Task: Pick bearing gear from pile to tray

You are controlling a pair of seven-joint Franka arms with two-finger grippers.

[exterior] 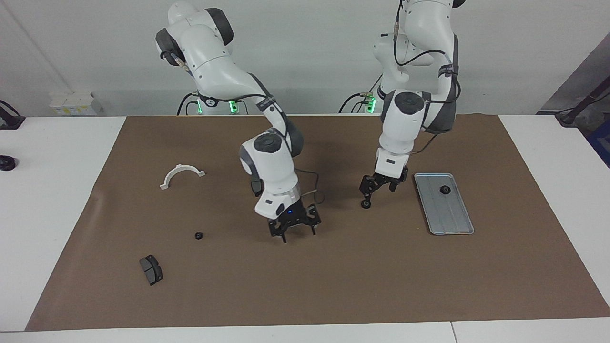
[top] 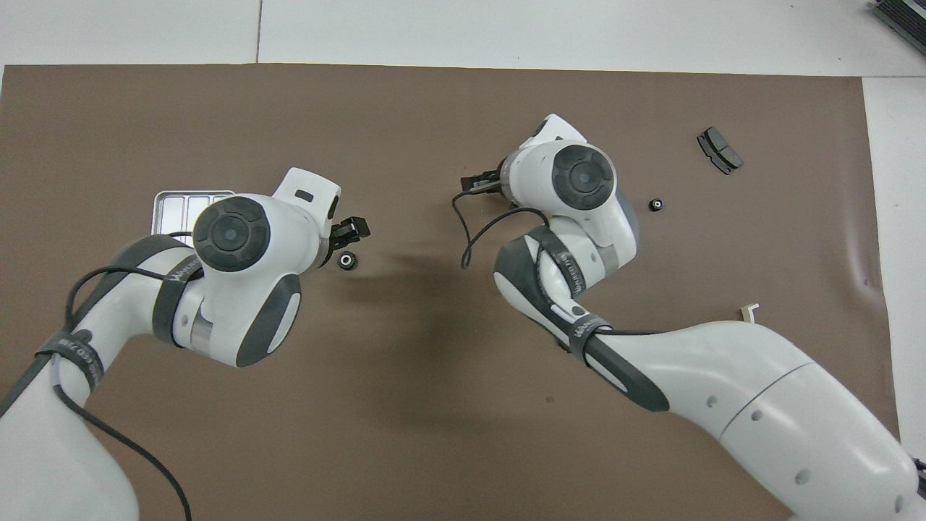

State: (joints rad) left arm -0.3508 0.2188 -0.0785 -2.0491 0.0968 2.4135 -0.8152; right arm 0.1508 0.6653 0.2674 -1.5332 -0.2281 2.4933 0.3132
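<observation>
Now one gear (exterior: 445, 190) already lies in the tray (exterior: 456, 224), which sits near the mat's (exterior: 333, 286) edge at the left arm's end. A second gear (exterior: 365, 205) rests on the mat beside the tray, toward the middle, and a third (exterior: 198, 235) lies toward the right arm's end, near a brake pad (exterior: 151, 269).

The left gripper (exterior: 379, 188) hangs just above the second gear, fingers apart, holding nothing. The right gripper (exterior: 294, 227) is low over the bare middle of the mat, also spread and empty.

Risks, as I judge them: the gear is small and round, so a descent slightly off-centre could land a fingertip on it and flick or roll it away. Closing too high would miss it. Both arms work close together near the middle, so a crossing move could bring them into contact.
</observation>
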